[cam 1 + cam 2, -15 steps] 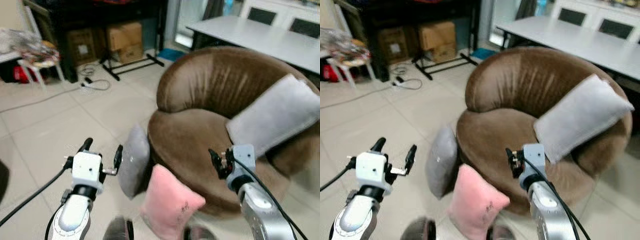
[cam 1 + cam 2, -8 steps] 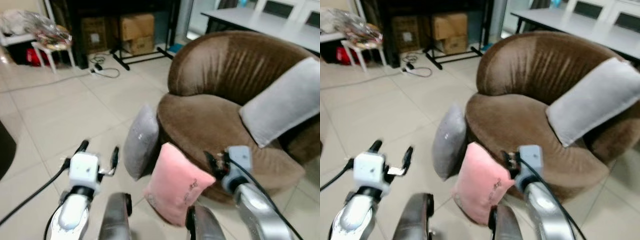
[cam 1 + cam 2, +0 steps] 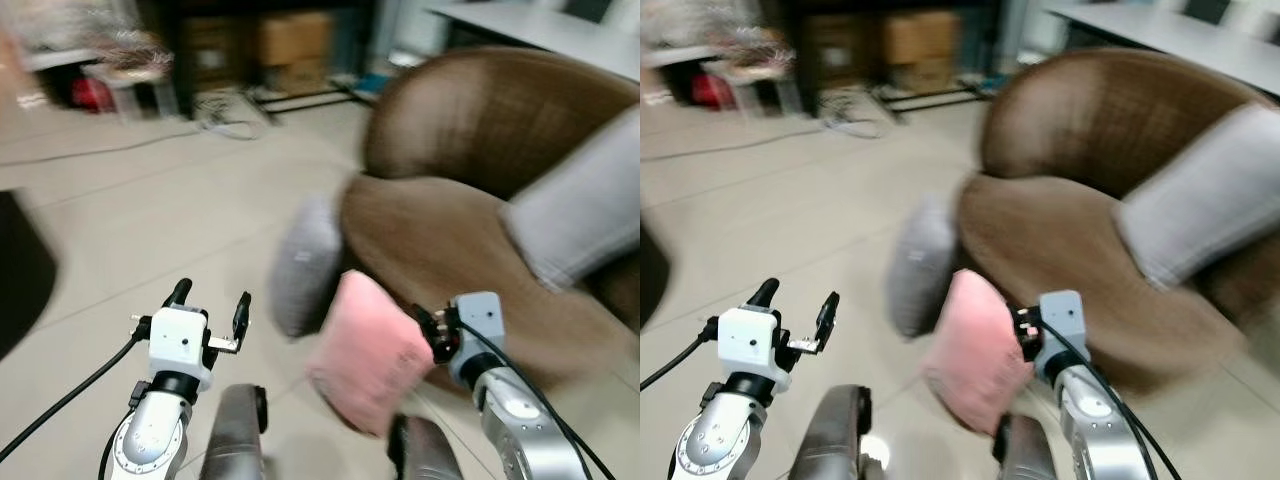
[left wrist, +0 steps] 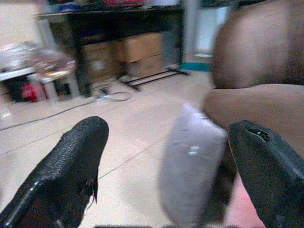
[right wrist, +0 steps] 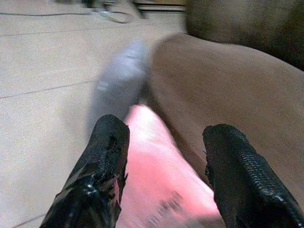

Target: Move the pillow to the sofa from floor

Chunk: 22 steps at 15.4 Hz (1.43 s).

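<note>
The head views are blurring, so fine detail is lost. A pink pillow [image 3: 368, 350] is leaning on the floor [image 3: 150, 230] against the front of the round brown sofa [image 3: 470, 230], lying in the lower centre of the frame, with a grey pillow [image 3: 305, 262] standing just beside it, slightly higher and to its left, also against the sofa's front. A second grey cushion [image 3: 585, 205] is already resting on the sofa's seat at the right edge of the frame.

The right end effector [image 5: 164, 159] is hanging over the pink pillow with its fingers spread wide and holding nothing; in the right wrist view the pillow's upper edge is showing between the two fingers. The left end effector [image 3: 210, 300] is hovering at lower left, apart from both pillows, equally wide and empty, and its wrist view is looking toward the grey pillow [image 4: 190, 161].

Either floor pillow looks light, soft and compressible, so it will likely sag and fold when lifted. A pinch deep across a top corner or upper edge seems the surest hold; a shallow pinch on loose fabric could slip.
</note>
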Tool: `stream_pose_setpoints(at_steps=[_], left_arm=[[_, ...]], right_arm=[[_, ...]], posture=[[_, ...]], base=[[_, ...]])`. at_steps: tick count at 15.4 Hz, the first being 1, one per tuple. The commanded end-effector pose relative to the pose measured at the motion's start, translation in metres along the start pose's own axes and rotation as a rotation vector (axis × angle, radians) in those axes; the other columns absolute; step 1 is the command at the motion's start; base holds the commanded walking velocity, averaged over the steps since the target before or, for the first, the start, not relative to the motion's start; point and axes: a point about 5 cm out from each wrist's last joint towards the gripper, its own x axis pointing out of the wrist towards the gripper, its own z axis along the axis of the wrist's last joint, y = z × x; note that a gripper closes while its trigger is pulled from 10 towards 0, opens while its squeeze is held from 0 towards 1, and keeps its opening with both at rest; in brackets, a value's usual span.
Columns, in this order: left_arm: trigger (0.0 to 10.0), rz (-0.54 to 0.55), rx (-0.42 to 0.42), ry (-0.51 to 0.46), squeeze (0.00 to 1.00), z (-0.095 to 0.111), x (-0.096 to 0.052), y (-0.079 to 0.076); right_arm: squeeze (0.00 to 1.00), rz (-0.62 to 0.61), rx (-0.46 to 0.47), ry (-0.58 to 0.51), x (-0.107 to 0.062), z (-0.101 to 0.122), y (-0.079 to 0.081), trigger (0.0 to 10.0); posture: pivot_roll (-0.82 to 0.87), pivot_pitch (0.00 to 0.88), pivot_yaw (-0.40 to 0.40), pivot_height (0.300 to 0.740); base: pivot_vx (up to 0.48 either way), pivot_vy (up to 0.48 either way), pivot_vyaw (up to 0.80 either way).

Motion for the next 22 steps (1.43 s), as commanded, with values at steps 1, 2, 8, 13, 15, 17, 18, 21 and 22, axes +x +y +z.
stream_pose_setpoints(at_steps=[1, 2, 8, 13, 15, 17, 18, 21, 22], left_arm=[[10.0, 0.001, 0.001, -0.023, 0.0, 0.0041, 0.0005, 0.0007], [10.0, 0.0, -0.001, -0.023, 0.0, 0.0038, 0.0005, 0.0008], [10.0, 0.02, -0.002, -0.018, 0.0, 0.0028, 0.0004, 0.0029], [10.0, 0.014, 0.004, -0.008, 0.0, 0.0008, 0.0004, 0.0019], [10.0, 0.001, 0.01, -0.008, 0.0, 0.0006, 0.0006, 0.001], [10.0, -0.004, 0.011, -0.006, 0.0, 0.0002, 0.0004, 0.0001], [10.0, -0.006, 0.012, -0.005, 0.0, 0.0, 0.0002, -0.0001], [10.0, -0.017, 0.013, -0.001, 0.0, -0.0005, 0.0004, -0.0013], [10.0, -0.018, 0.013, 0.0, 0.0, -0.0005, 0.0003, -0.0012]], right_arm=[[0.0, 0.009, -0.007, -0.029, 0.002, 0.0077, 0.0013, 10.0], [0.0, -0.001, 0.012, -0.023, 0.0027, 0.0063, 0.0007, 10.0], [0.0, 0.0, 0.001, -0.019, 0.0043, 0.0056, -0.0013, 10.0], [0.0, -0.004, 0.021, -0.025, 0.0044, 0.0056, -0.0037, 10.0], [0.0, -0.006, 0.019, -0.024, 0.0053, 0.0057, -0.0043, 10.0], [0.0, -0.005, 0.017, -0.021, 0.0057, 0.0055, -0.0042, 10.0], [0.0, -0.004, 0.017, -0.02, 0.0057, 0.0052, -0.004, 10.0], [0.0, 0.009, 0.011, -0.008, 0.0054, 0.0031, -0.0026, 10.0], [0.0, 0.012, 0.008, -0.002, 0.0053, 0.0022, -0.0022, 10.0]], posture=[[-0.02, 0.0, -0.055, 0.603], [-0.02, 0.0, -0.058, 0.603], [-0.01, 0.0, -0.063, 0.603], [-0.01, 0.0, -0.062, 0.584], [-0.01, 0.0, -0.061, 0.569], [-0.01, 0.0, -0.06, 0.544], [-0.01, 0.0, -0.06, 0.534], [-0.01, 0.0, -0.059, 0.499], [-0.01, 0.0, -0.059, 0.489]], base=[[0.319, 0.0, 0.8], [0.322, 0.0, 0.0], [0.252, 0.0, 0.0], [0.0, 0.0, 0.0], [0.0, 0.0, 0.0], [0.0, 0.0, 0.0], [0.0, 0.0, 0.0], [0.0, 0.0, 0.0], [0.0, 0.0, 0.0]])
